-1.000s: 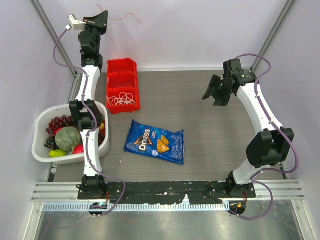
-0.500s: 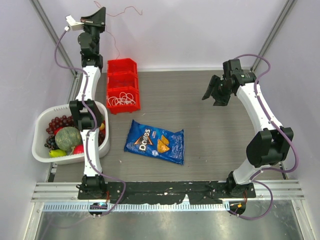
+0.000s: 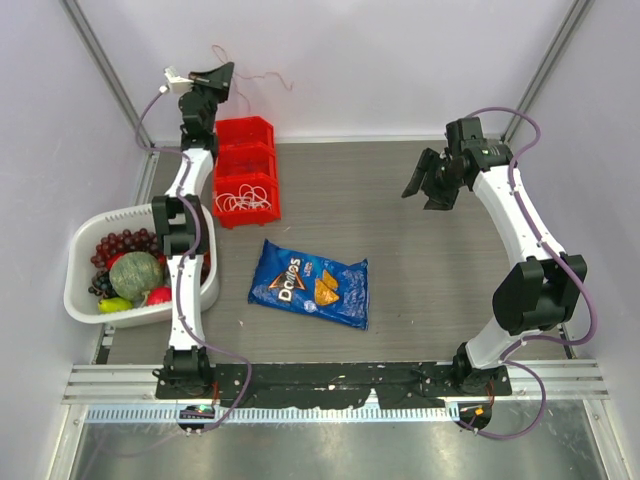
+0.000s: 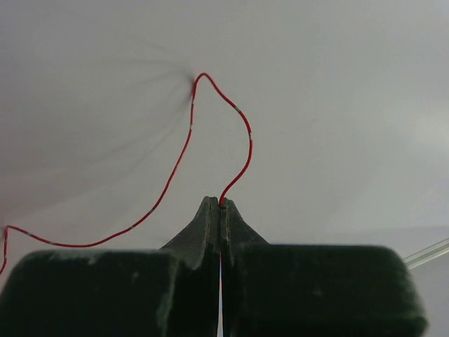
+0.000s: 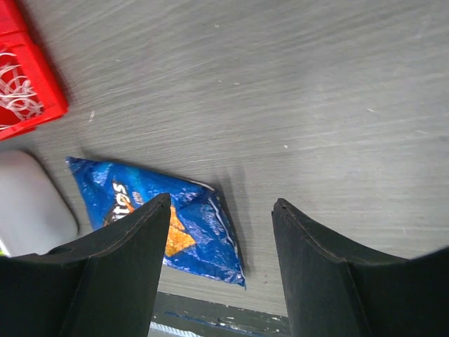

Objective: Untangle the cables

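My left gripper point(image 3: 224, 74) is raised high at the back left, above the red bin point(image 3: 246, 134), and is shut on a thin red cable point(image 3: 266, 78). In the left wrist view the red cable point(image 4: 242, 119) comes out from between the closed fingertips of the left gripper point(image 4: 220, 202), loops up and trails off to the left against the white wall. More cables, white ones point(image 3: 244, 198), lie curled in the bin's near compartment and show in the right wrist view as white cables point(image 5: 14, 83). My right gripper point(image 3: 424, 181) hangs open over the table at the right, holding nothing; its fingers point(image 5: 133, 239) frame the table.
A blue chip bag point(image 3: 310, 283) lies mid-table, seen below the right gripper as the chip bag point(image 5: 202, 226). A white basket point(image 3: 82, 298) of fruit and vegetables stands at the left edge. The red bin point(image 5: 31, 105) sits at the back left.
The left arm has swung rightward and lower, toward the red bin, carrying the red cable along. The right arm has stayed put.
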### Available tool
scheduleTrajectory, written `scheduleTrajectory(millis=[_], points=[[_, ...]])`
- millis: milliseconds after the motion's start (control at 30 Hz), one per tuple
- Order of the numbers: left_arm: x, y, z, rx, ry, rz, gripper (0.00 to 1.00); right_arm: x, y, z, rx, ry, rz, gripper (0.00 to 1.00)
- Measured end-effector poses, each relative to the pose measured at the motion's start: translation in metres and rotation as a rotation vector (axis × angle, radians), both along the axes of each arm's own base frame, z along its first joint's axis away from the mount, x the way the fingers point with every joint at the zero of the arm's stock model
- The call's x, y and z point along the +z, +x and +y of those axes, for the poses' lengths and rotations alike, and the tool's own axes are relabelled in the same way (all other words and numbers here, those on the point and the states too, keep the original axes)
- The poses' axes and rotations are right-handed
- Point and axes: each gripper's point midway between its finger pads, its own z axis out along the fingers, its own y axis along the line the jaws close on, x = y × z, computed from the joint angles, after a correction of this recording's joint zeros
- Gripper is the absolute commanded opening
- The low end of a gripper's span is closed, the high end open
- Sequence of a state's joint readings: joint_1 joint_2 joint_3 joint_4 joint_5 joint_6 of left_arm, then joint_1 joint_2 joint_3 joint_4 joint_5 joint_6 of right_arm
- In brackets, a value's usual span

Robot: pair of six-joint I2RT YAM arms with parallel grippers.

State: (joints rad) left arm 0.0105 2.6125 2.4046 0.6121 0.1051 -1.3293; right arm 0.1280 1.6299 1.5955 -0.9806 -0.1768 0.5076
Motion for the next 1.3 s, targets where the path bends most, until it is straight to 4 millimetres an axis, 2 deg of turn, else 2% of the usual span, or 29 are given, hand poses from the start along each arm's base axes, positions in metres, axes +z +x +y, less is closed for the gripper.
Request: scheduleTrajectory(millis=[67,133,200,267,400,533,633,700,767,833,933,1100,1200,1300], points=[[-0.012,0.001,-0.003,-0.004,0.032,0.039,0.00,0.004,0.005,0.005,0.017,0.026,-0.026,0.66],[-0.013,-0.001,-0.005,-0.008,0.058,0.058,0.00,0.009,0.012,0.012,0.034,0.050,-0.063,0.66],[-0.003,-0.006,-0.007,-0.016,0.079,0.062,0.00,0.013,0.025,0.021,0.057,0.080,-0.112,0.65],[0.016,-0.014,-0.009,-0.023,0.100,0.050,0.00,0.014,0.037,0.033,0.080,0.111,-0.150,0.65],[0.085,-0.049,-0.014,-0.041,0.142,-0.031,0.00,0.003,0.063,0.069,0.144,0.152,-0.188,0.66],[0.174,-0.110,-0.018,-0.043,0.174,-0.162,0.00,0.003,0.078,0.120,0.244,0.211,-0.253,0.69],[0.224,-0.156,-0.020,-0.043,0.180,-0.255,0.00,0.024,0.093,0.162,0.316,0.291,-0.397,0.70],[0.243,-0.180,-0.021,-0.045,0.182,-0.294,0.00,0.046,0.107,0.191,0.352,0.357,-0.531,0.70],[0.252,-0.198,-0.021,-0.045,0.184,-0.310,0.00,0.063,0.120,0.217,0.386,0.403,-0.634,0.70],[0.251,-0.206,-0.021,-0.047,0.184,-0.301,0.00,0.077,0.136,0.248,0.422,0.446,-0.728,0.70],[0.242,-0.206,-0.022,-0.055,0.180,-0.274,0.00,0.077,0.157,0.290,0.461,0.496,-0.832,0.68],[0.232,-0.200,-0.022,-0.070,0.156,-0.225,0.00,0.039,0.158,0.348,0.534,0.544,-0.879,0.67],[0.233,-0.200,-0.021,-0.068,0.151,-0.218,0.00,0.014,0.155,0.378,0.571,0.536,-0.889,0.67],[0.239,-0.201,-0.020,-0.070,0.129,-0.221,0.00,-0.001,0.160,0.402,0.583,0.512,-0.923,0.67]])
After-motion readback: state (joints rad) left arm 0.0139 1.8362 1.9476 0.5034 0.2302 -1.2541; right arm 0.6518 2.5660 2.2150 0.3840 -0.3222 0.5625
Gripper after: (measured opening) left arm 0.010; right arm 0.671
